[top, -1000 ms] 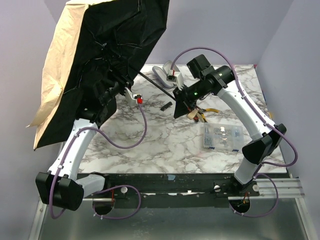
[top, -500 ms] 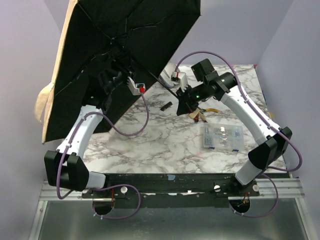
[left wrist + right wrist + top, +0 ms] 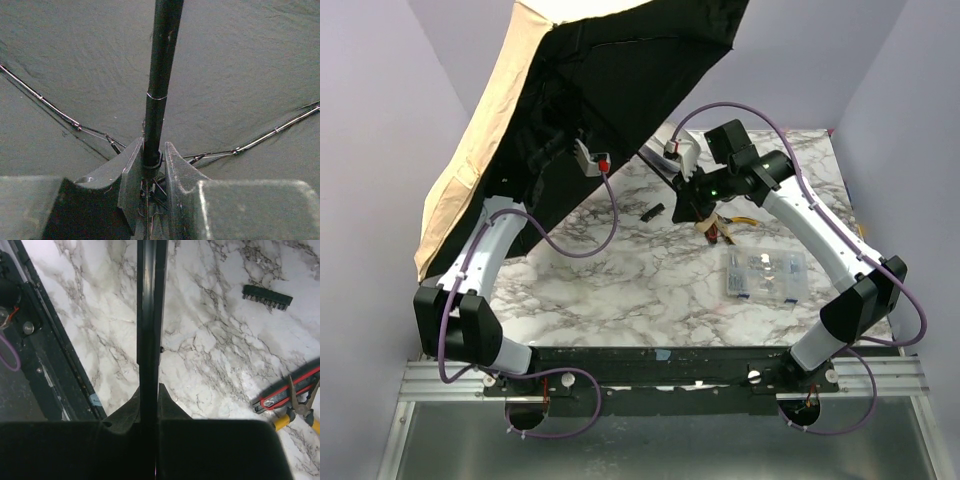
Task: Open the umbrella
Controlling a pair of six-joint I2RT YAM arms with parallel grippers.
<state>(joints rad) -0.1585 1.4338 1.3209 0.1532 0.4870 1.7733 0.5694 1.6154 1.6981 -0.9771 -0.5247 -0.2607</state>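
1. My left jaws are clenched on the umbrella [image 3: 610, 90]. Their fingers [image 3: 131, 172] press either side of the thin black shaft [image 3: 159, 75] at a small collar, deep under the canopy [image 3: 240, 60].
2. My right jaws grasp the same shaft further along, closed tight around it above the marble counter [image 3: 650, 290].
3. The umbrella is spread wide and held in the air over the counter's far left corner. It is tilted, with its black inner side facing the overhead camera and its tan outer side [image 3: 480, 170] showing along the left edge.
4. From my left wrist, thin ribs [image 3: 60, 112] run out from the shaft across taut black cloth.
5. On the counter lie a clear box [image 3: 765, 273] near my right arm, a red-handled tool [image 3: 295, 385] and a black strip [image 3: 267, 296], all apart from the umbrella.
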